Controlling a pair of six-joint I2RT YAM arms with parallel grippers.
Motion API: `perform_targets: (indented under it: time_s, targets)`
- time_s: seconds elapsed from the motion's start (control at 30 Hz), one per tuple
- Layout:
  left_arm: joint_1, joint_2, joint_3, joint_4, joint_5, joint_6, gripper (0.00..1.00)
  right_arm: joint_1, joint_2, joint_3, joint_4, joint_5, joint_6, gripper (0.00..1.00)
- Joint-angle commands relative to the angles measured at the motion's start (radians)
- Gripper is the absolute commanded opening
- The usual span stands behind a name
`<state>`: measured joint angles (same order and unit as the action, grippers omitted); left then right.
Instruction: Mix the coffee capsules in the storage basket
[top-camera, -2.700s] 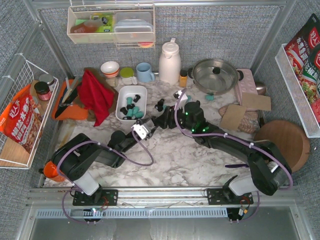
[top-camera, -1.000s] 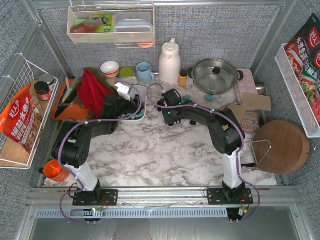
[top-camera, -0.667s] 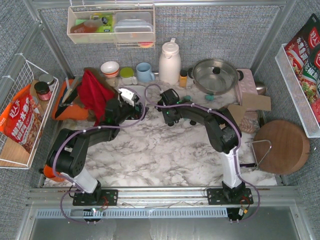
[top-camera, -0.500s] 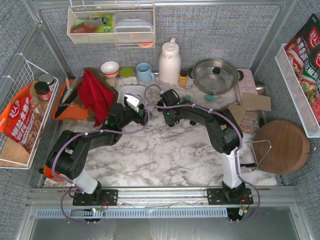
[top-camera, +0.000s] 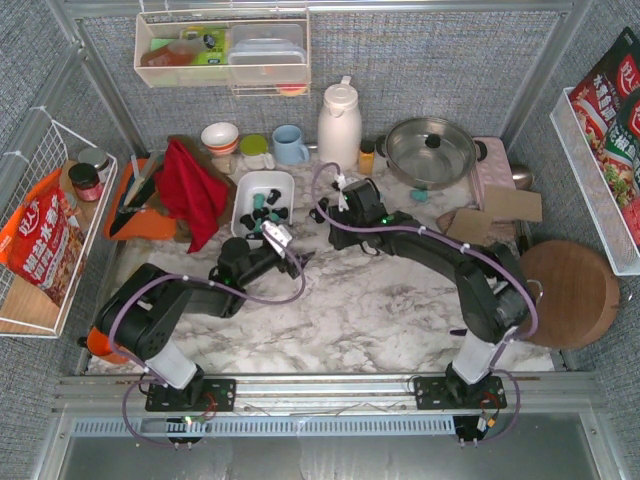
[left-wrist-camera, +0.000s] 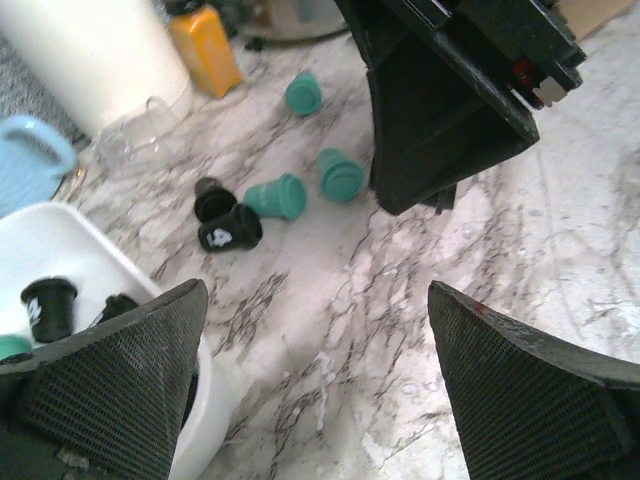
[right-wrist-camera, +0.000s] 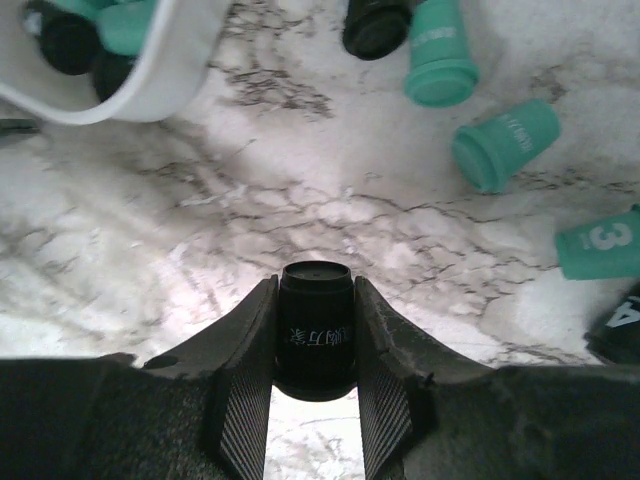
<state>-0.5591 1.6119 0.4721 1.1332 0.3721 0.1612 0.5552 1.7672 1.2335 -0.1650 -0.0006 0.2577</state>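
The white storage basket (top-camera: 250, 190) holds several teal and black coffee capsules (top-camera: 266, 205). More capsules lie loose on the marble to its right: teal ones (left-wrist-camera: 278, 196) (right-wrist-camera: 505, 145) and black ones (left-wrist-camera: 228, 228) (right-wrist-camera: 375, 25). My right gripper (right-wrist-camera: 315, 330) hangs above the marble just right of the basket (right-wrist-camera: 150, 70) and is shut on a black capsule (right-wrist-camera: 315, 315); in the top view it (top-camera: 335, 218) is beside the loose capsules. My left gripper (left-wrist-camera: 315, 295) is wide open with nothing between its fingers, off the basket's near right corner (top-camera: 296, 252).
Behind the basket stand a white kettle (top-camera: 338, 125), a blue mug (top-camera: 290, 145), a small orange jar (top-camera: 367, 157) and a steel pan (top-camera: 430, 150). A red cloth (top-camera: 190, 190) lies left of the basket. A round wooden board (top-camera: 565, 290) sits at the right.
My left gripper has drawn back from over the basket toward the near side and stands open. My right gripper has closed on a black capsule and shifted slightly right.
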Motion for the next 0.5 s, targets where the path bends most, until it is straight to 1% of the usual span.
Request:
perform_targets:
  time_s: [0.0,0.1,0.13,0.27,0.47]
  targets:
    - [-0.017,0.041,-0.042,0.316,0.086,-0.025,0.99,0.0,-0.096,-0.118,0.27,-0.148,0.075,0.22]
    - [-0.027,0.098,-0.081,0.513,0.126,-0.054,0.99,0.0,-0.164,-0.218,0.425,-0.211,0.115,0.23]
    - [-0.032,0.115,-0.087,0.55,0.148,-0.051,0.99,0.0,-0.185,-0.261,0.47,-0.229,0.127,0.23]
    - [-0.065,0.133,-0.067,0.545,0.148,-0.028,0.99,-0.001,-0.252,-0.365,0.603,-0.288,0.16,0.23]
    - [-0.098,0.129,-0.056,0.543,0.123,0.007,0.99,0.007,-0.297,-0.421,0.681,-0.347,0.19,0.23]
